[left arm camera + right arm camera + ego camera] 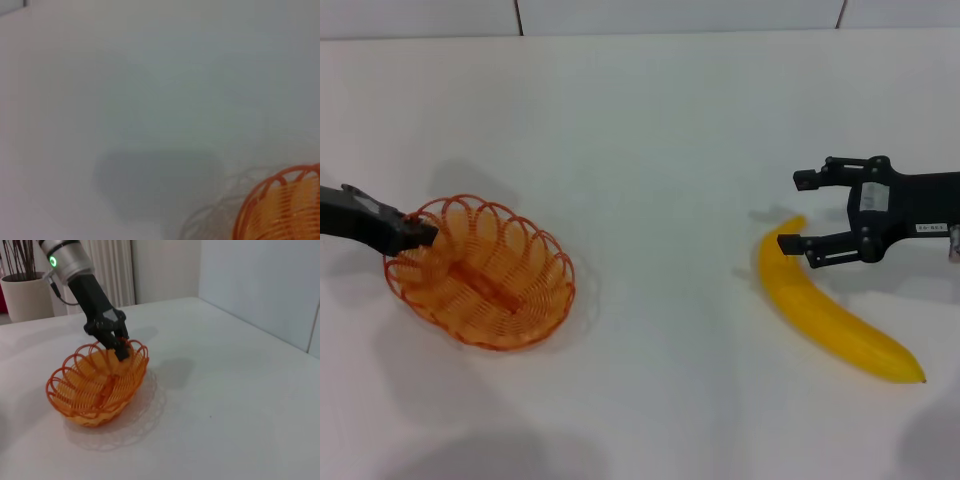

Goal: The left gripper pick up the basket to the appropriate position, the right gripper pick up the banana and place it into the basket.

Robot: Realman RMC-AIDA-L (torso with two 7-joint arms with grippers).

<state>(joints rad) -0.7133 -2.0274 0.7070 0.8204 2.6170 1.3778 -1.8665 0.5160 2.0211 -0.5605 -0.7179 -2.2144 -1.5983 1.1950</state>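
With the left gripper [120, 347] clamped on the basket [480, 272] rim, centre the spread right gripper [830, 212] over the banana [830, 318] (mid-length) before closing.

A bit of the orange basket [285, 207] peeks in at one corner — its curly wire rim and some of its woven body. The white table [150, 90] fills the rest, with a grey shadow on it.

1 basket [480, 272], 1 banana [830, 312], 2 tools: left tool [420, 235], right tool [802, 212].
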